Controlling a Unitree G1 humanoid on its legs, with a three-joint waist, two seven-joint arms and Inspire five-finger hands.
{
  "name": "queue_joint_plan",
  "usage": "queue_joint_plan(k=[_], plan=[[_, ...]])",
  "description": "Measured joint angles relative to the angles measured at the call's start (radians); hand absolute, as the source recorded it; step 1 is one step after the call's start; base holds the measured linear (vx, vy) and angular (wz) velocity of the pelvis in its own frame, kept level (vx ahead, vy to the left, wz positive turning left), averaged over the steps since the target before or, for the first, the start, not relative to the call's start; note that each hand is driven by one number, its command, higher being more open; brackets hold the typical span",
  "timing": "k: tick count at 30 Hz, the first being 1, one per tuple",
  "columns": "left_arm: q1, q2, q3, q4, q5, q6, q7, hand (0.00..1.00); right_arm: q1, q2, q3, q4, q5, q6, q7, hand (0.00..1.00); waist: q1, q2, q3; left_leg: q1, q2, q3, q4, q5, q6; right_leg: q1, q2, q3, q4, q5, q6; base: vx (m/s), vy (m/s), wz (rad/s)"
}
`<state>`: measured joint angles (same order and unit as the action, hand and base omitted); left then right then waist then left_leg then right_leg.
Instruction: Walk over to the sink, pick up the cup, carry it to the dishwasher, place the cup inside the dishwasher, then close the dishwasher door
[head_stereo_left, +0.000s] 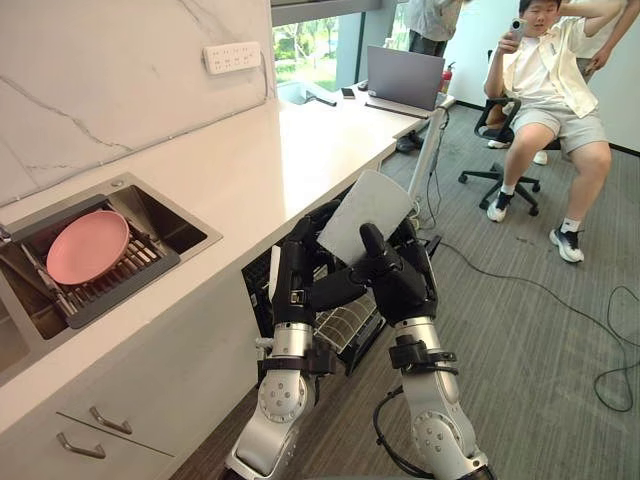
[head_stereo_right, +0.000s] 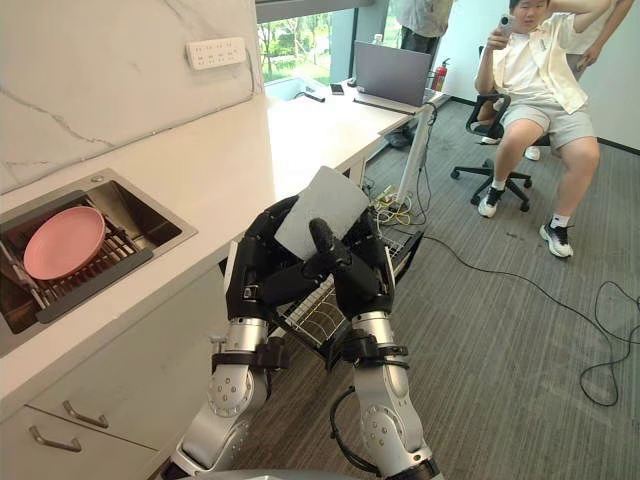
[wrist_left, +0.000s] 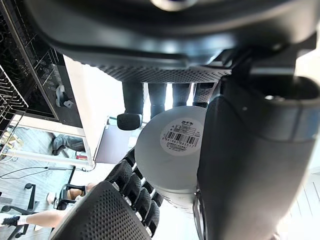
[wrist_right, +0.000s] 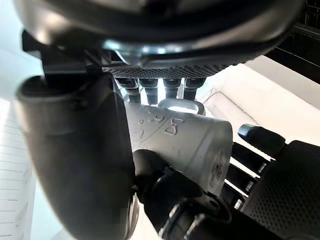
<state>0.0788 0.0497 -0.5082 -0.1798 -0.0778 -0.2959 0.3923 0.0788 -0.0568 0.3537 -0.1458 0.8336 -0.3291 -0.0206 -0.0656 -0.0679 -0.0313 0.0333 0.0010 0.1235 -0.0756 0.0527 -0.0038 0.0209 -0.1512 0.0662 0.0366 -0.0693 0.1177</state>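
1. The left arm (head_stereo_left: 283, 385) rises from the lower left, its forearm near upright.
2. The left hand (head_stereo_left: 298, 262) sits against one side of the cup (head_stereo_left: 366, 214), its fingers (wrist_left: 157, 95) curled over the cup's wall.
3. The right arm (head_stereo_left: 432, 400) stands just beside the left and leans slightly inward.
4. The right hand (head_stereo_left: 402, 282) rests against the cup from the other side, with its fingers (wrist_right: 155, 84) spread and its thumb (head_stereo_left: 372, 242) lying up across the front.
5. The two hands meet close together, level with each other.
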Motion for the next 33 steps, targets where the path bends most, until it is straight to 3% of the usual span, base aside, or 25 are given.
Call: queue_joint_plan(k=[20,21,33], plan=[[0.006,0.018,-0.026,0.005,0.0,-0.006,0.002,0.0,-0.007,-0.003,-0.014,0.016,0.078,-0.007,0.001,0.0,0.0,-0.003,-0.016,0.0,-0.001,0.001,-0.01,0.007,0.0,-0.006,0.0,0.001,0.003,0.001,0.0,0.0,0.0,0.0],[0.006,0.018,-0.026,0.005,0.0,-0.006,0.002,1.0,-0.007,-0.003,-0.014,0.016,0.079,-0.007,0.001,0.0,0.0,-0.003,-0.016,0.0,-0.001,0.001,-0.01,0.007,0.0,-0.006,0.0,0.001,0.003,0.001,0.001,0.0,0.0,0.0],[0.007,0.021,-0.047,0.01,0.035,-0.008,-0.011,1.0,-0.032,0.012,-0.034,0.016,0.075,-0.006,0.001,0.0,0.0,-0.004,-0.016,0.002,-0.001,0.003,-0.01,0.007,-0.001,-0.006,0.0,0.003,0.003,0.001,0.001,0.0,0.0,0.0]])
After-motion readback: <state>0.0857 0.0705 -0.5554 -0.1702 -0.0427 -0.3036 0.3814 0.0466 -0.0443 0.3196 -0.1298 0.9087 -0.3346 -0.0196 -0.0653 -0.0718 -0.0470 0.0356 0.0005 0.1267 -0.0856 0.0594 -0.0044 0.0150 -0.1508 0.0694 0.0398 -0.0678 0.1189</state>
